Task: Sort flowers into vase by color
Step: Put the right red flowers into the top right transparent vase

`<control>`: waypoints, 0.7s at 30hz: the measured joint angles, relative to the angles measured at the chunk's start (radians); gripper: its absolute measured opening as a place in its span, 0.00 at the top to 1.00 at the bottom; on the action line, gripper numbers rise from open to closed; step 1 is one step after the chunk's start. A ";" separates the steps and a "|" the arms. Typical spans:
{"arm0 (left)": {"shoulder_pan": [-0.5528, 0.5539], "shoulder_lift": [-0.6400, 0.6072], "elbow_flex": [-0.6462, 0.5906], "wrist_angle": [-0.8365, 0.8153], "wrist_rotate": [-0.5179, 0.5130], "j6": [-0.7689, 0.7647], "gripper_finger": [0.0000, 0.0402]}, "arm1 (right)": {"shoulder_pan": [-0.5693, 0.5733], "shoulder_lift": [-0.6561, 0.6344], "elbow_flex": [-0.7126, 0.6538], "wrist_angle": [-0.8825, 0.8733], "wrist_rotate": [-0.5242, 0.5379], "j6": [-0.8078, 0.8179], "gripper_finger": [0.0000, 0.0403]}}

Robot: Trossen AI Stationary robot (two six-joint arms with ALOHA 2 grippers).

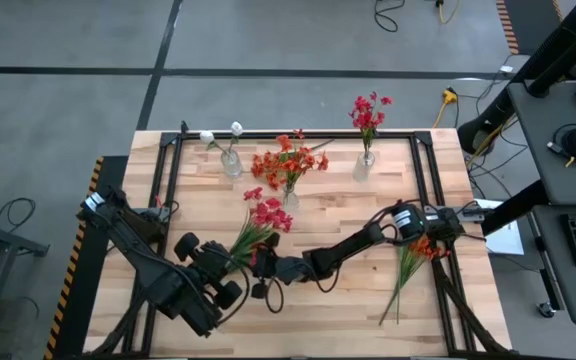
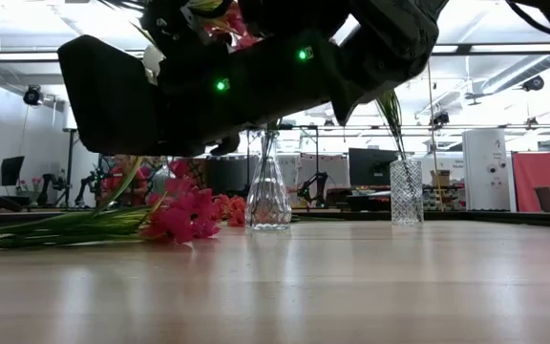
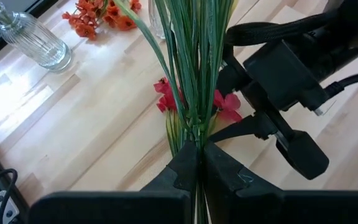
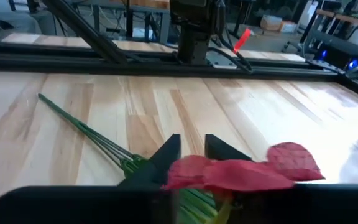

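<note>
Left gripper at lower centre of left wrist frame: fingers pinched tight on green stems of a red flower spray. Right gripper just beside it, fingers narrowly apart, red bloom before them; whether it grips, cannot tell.

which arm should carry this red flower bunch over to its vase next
Left. Its pincer is shut on the red flower stems. The right pincer is only beside the blooms, gripping nothing visibly.

I saw two matte black, boxy arms with black cables looped along their links, small green lights glowing on one housing, and dark wedge-shaped fingers tapering to narrow tips.
</note>
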 joint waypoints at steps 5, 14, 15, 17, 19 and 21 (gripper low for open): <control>0.000 -0.003 0.000 0.000 0.000 0.014 1.00 | -0.001 -0.021 0.000 -0.066 0.001 0.023 0.64; 0.000 -0.003 0.000 0.000 0.000 0.019 1.00 | 0.000 -0.055 0.000 -0.164 0.002 0.017 0.36; 0.000 -0.003 0.000 0.000 -0.002 0.025 1.00 | 0.000 -0.061 0.000 -0.181 0.002 0.012 0.34; -0.001 -0.003 0.000 0.000 -0.015 0.040 1.00 | 0.000 -0.075 0.000 -0.215 0.002 -0.005 0.30; -0.002 -0.003 0.000 0.000 -0.033 0.045 1.00 | 0.002 -0.093 0.000 -0.254 0.002 -0.020 0.27; -0.002 -0.003 0.000 0.000 -0.060 0.056 1.00 | 0.005 -0.119 -0.002 -0.310 0.002 -0.026 0.24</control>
